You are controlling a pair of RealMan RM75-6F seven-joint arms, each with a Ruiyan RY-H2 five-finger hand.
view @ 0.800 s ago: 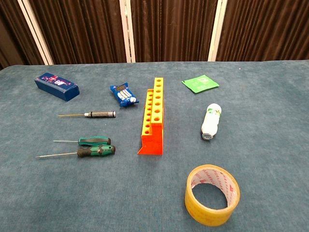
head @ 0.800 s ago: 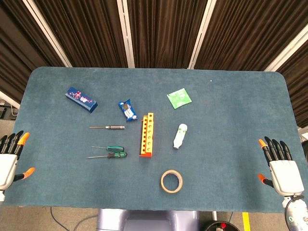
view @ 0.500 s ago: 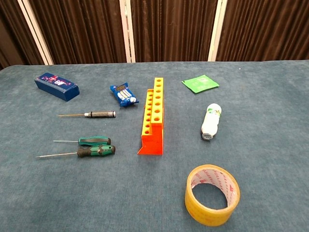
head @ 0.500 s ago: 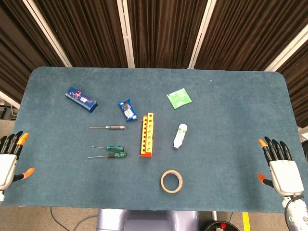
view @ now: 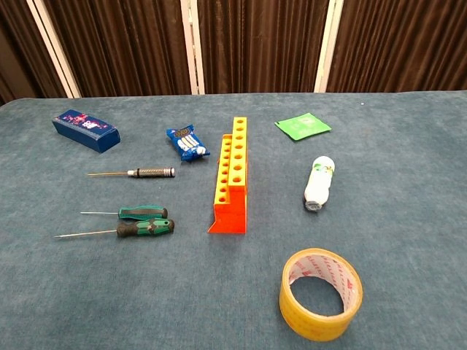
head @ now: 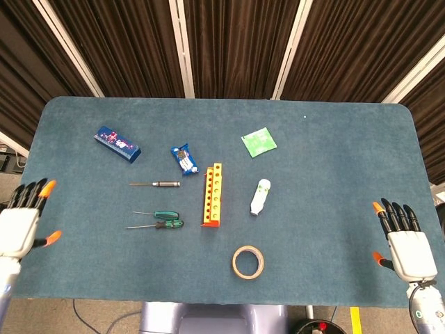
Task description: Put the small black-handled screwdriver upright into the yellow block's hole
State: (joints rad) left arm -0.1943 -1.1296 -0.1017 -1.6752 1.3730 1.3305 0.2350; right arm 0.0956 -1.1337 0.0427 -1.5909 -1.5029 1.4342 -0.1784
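our left hand [head: 22, 224] hangs at the left edge of the table [head: 334, 174], fingers spread and holding nothing. moving right, we see a blue box [head: 117, 144] near the far left, then the small black-handled screwdriver [head: 156, 184] lying flat on the cloth, its tip pointing left, well apart from either hand. nearer us lie two green-handled screwdrivers [head: 156, 219], side by side. a blue snack packet [head: 184, 158] sits just beyond the black-handled one. the yellow block [head: 213, 194] lies next, its row of holes facing up, just right of the screwdriver's handle. further right are a green sachet [head: 259, 142], a small white bottle [head: 260, 196] on its side and a roll of tape [head: 247, 261]. our right hand [head: 402, 241] hangs at the right edge, fingers apart and holding nothing.
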